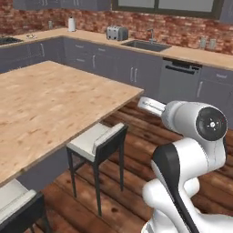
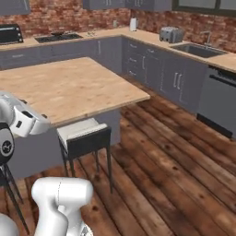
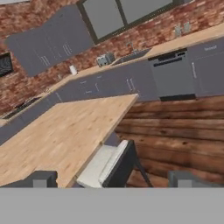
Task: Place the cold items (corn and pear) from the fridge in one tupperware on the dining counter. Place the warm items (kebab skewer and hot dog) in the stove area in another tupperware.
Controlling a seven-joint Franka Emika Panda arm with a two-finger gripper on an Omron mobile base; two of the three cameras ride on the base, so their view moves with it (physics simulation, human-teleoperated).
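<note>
Tilted across the left half of the frame: the light wood-grain dining counter point(image 3: 65, 135), its corner pointing toward upper centre. Just beside its lower edge, at bottom centre, a pale cushioned stool point(image 3: 109, 164) with a dark back, standing on the reddish plank floor point(image 3: 175, 135) that spreads over the right side. Across the upper part, a brick wall point(image 3: 144, 30) with a dark-framed window point(image 3: 122, 13), grey wall cabinets point(image 3: 48, 41) at upper left, grey base cabinets point(image 3: 109, 83) under a wooden worktop carrying a toaster point(image 3: 104, 60), and a dishwasher point(image 3: 171, 78) at right; at the bottom corners, two dark fingertips point(image 3: 41, 179) of the gripper point(image 3: 113, 180), set wide apart.
</note>
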